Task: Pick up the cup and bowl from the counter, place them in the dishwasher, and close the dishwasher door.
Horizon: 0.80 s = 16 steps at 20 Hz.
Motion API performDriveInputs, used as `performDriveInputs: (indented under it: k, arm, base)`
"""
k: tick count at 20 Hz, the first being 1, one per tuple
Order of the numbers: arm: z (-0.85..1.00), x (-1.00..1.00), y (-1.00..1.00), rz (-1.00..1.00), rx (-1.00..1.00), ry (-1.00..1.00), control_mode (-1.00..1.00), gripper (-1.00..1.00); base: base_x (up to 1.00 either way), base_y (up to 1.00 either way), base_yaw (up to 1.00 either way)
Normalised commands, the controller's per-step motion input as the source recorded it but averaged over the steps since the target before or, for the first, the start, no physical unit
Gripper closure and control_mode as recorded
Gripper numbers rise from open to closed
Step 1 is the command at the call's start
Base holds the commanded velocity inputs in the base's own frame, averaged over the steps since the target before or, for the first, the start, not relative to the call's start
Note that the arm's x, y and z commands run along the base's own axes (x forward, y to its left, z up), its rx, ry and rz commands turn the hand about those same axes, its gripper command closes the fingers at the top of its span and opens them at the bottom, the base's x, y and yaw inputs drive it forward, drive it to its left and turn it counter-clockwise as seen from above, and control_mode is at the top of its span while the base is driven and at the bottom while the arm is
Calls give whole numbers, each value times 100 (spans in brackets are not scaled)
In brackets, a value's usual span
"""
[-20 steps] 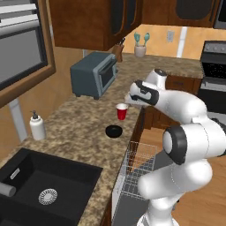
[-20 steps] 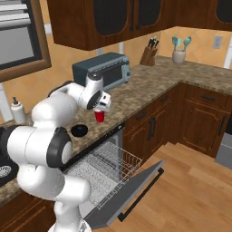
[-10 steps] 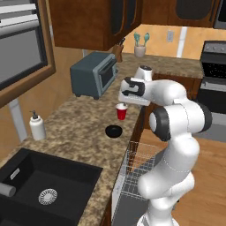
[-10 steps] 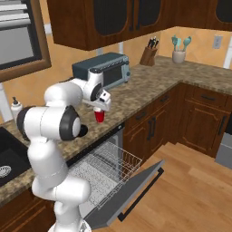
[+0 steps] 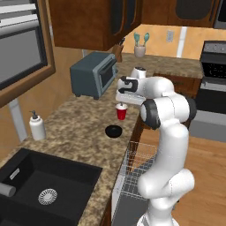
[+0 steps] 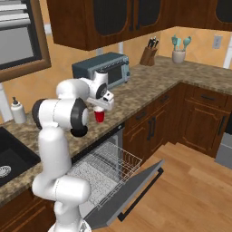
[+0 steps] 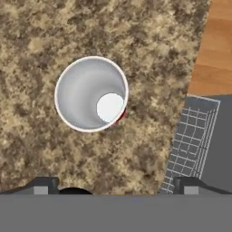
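Your 2 dark fingertips [image 7: 45, 185] stand spread to their full width and hold nothing; the gripper [image 7: 115, 186] points straight down at the worktop. Directly beyond the tips, slightly toward the top of the hand view and a little off the midline between them, you see the small red tapered plastic cup with a white rim [image 7: 91, 94], looking into its pale interior from above. It stands upright, so its long axis runs vertically, in line with your approach. From the left base view, the gripper [image 5: 122, 99] hovers just above the cup [image 5: 121, 112] without touching it. The cup rests on the speckled brown granite counter [image 5: 75, 128], near its front edge. The small shallow round black bowl [image 5: 114, 130] sits close beside the cup, toward the sink, apart from it. Below the counter edge, the dishwasher [image 6: 102, 174] shows its white wire rack, with the dark dishwasher door [image 6: 131, 192] folded down. A judgement: centre over the rim, then descend.
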Motion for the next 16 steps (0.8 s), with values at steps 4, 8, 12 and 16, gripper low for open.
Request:
performDriveInputs:
  k: [4,8,12,16]
  arm:
    - [-22,59,0,0,1,7,-100,-100]
    - [-29,57,-5,0,4,4,-100,-100]
    - [-49,51,-20,0,6,4,-100,-100]
    - [-40,11,-19,0,5,8,-100,-100]
  base:
    - [0,0,0]
    - [0,0,0]
    - [0,0,0]
    - [0,0,0]
